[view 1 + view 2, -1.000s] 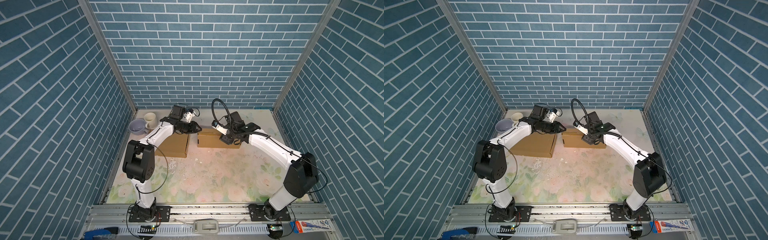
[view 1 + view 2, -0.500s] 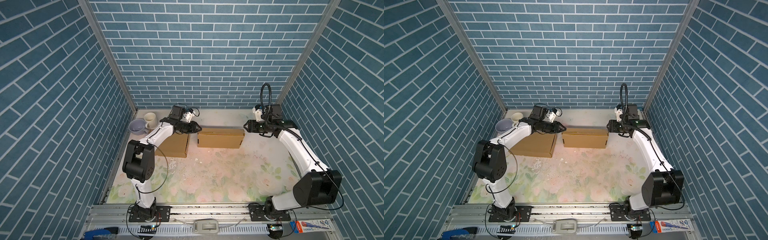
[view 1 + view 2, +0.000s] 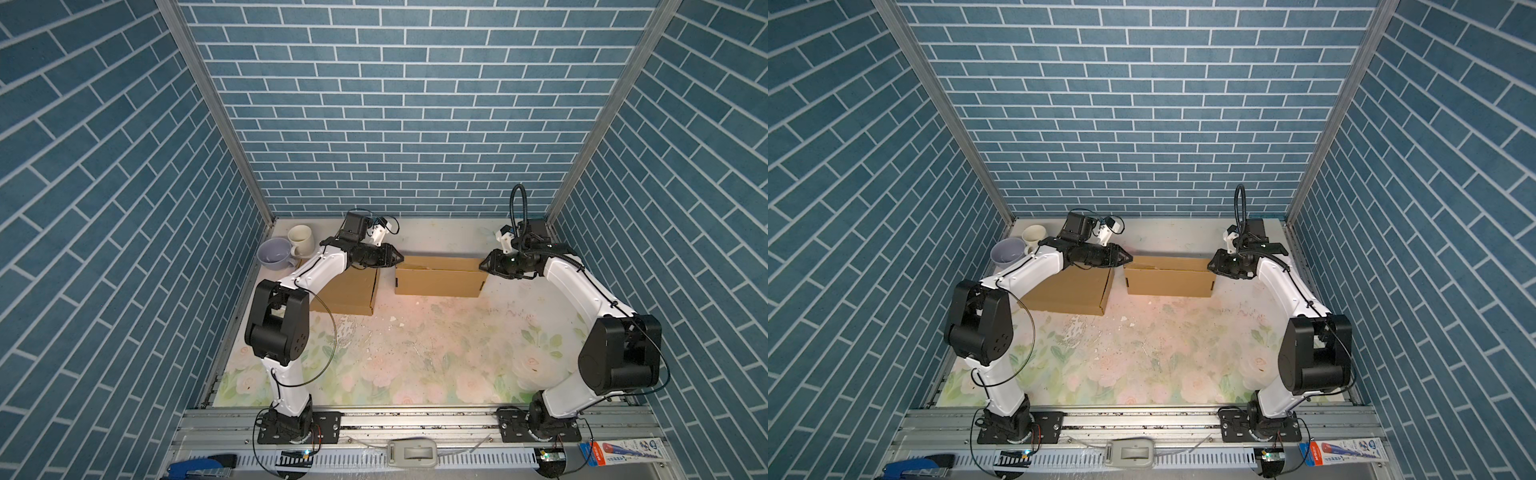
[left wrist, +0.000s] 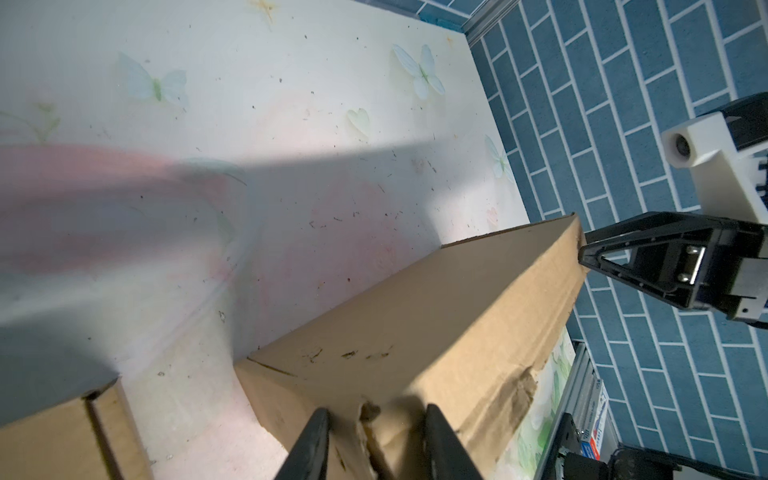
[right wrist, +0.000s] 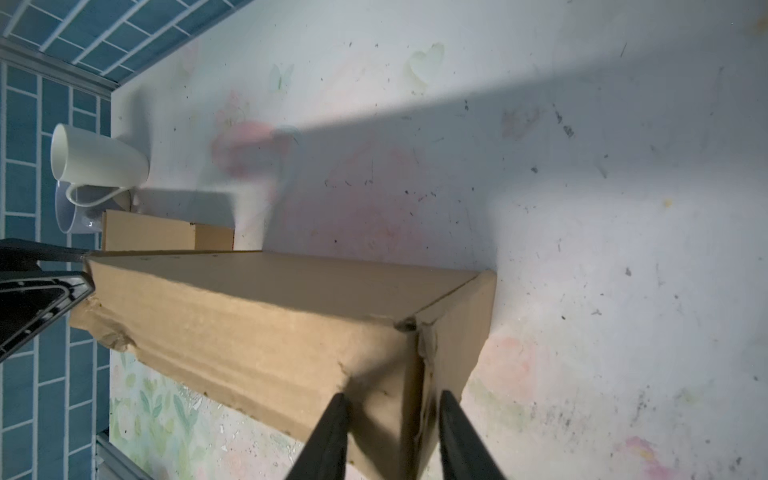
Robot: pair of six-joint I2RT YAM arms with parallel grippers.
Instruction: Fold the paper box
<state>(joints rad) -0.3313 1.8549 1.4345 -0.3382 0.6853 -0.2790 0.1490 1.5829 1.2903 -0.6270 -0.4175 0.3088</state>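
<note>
Though half spread, left end effector [image 4: 376, 411] and right end effector [image 5: 392, 397] astride opposite ends of paper box [image 3: 438, 276], grip uncertain.

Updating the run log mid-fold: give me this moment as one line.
left gripper: clamped on paper box, left end | right gripper: astride its right end, grip unclear | second box: beside its left end

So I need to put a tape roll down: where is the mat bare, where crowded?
Bare: the front half of the floral mat, between the metal rail and the long brown cardboard box; plus the strip behind it, along the blue brick wall. Crowded: the back-left corner, with flat brown cardboard box, cream mug and lilac cup.
</note>
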